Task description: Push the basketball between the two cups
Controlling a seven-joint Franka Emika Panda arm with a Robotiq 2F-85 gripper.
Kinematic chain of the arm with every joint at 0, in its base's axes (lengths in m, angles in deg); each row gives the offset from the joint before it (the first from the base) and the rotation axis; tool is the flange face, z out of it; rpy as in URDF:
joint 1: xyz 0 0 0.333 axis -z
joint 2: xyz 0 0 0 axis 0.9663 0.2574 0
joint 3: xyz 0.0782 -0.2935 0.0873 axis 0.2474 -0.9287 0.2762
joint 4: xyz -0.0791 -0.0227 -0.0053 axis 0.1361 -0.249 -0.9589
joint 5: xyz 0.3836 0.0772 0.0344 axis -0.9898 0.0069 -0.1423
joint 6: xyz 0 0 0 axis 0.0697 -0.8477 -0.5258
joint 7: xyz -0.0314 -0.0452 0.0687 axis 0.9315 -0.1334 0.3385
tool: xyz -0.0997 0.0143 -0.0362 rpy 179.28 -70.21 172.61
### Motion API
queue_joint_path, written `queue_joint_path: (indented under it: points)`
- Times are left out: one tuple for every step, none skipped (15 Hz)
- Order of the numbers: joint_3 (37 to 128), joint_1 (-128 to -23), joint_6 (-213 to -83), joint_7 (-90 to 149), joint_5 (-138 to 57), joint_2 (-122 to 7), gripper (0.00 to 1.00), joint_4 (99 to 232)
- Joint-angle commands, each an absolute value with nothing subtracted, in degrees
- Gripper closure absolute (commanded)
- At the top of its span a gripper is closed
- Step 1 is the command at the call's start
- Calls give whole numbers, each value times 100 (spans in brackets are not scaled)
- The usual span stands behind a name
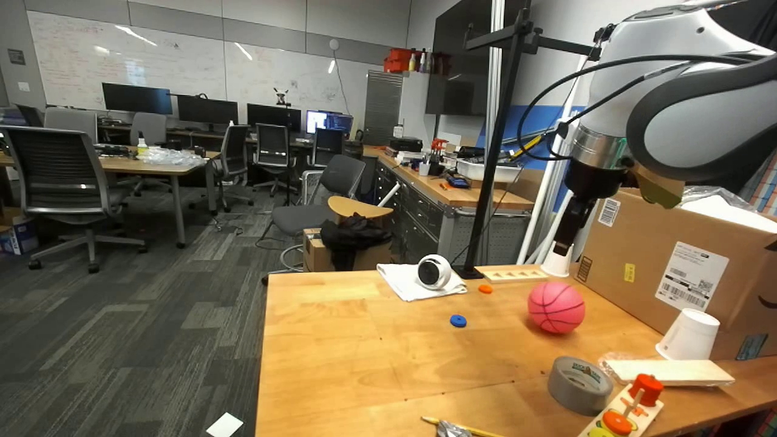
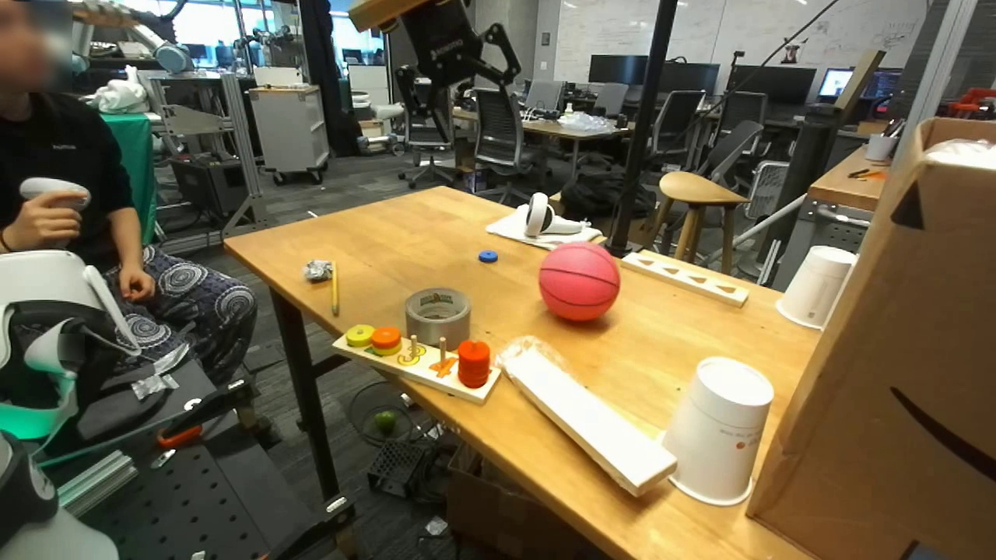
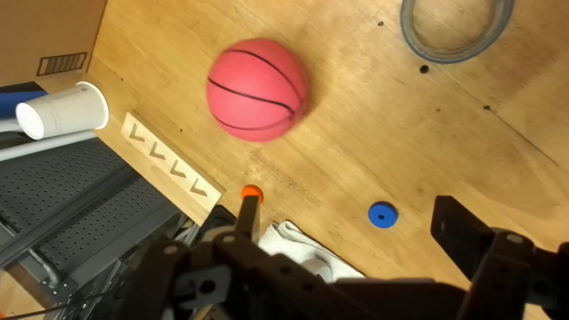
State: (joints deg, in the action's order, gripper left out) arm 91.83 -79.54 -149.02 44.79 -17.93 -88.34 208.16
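The pinkish-red basketball (image 1: pixel 556 308) rests on the wooden table; it also shows in an exterior view (image 2: pixel 580 281) and in the wrist view (image 3: pixel 257 90). Two white paper cups stand upside down near the cardboard box: a far cup (image 1: pixel 556 261) and a near cup (image 1: pixel 689 335). They also show as a cup (image 2: pixel 817 288) and a cup (image 2: pixel 722 432). The ball sits apart from both, toward the table's middle. The wrist view shows only one cup (image 3: pixel 62 111). My gripper (image 3: pixel 347 200) is open and empty, raised above the table, touching nothing.
A cardboard box (image 1: pixel 686 267) stands behind the cups. A grey tape roll (image 2: pixel 438 317), a wrapped board (image 2: pixel 587 420), a peg toy (image 2: pixel 420 365), a slotted wooden strip (image 2: pixel 685 278), a blue disc (image 3: pixel 382 214) and a white cloth (image 1: pixel 403 281) lie around the ball. A black pole (image 1: pixel 495 152) rises at the edge.
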Motion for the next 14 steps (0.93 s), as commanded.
queue_joint_path:
  points:
    - [9390, -8286, -15084, 4357, -2311, -8976, 0, 21251]
    - [9415, -8427, -15162, 4454, -2631, -8935, 0, 21341]
    - [9450, -8557, -15261, 4499, -2932, -8877, 0, 21448]
    - [9499, -8661, -15351, 4492, -3162, -8810, 0, 21538]
    - [9522, -8782, -15400, 4576, -3438, -8758, 0, 21609]
    - [9551, -8866, -15508, 4594, -3650, -8685, 0, 21692]
    - [9564, -8939, -15565, 4639, -3853, -8639, 0, 21752]
    - [9561, -9016, -15592, 4721, -4081, -8605, 0, 21802]
    - [9566, -9068, -15632, 4769, -4266, -8558, 0, 21844]
    - [9561, -9119, -15683, 4846, -4469, -8510, 0, 21884]
    - [9531, -9184, -15676, 4976, -4792, -8478, 0, 21894]
    - [9518, -9229, -15634, 5094, -5088, -8443, 0, 21903]
    - [9629, -9080, -15502, 4814, -4661, -8443, 0, 21853]
    - [9626, -9105, -15502, 4905, -4841, -8413, 0, 21864]
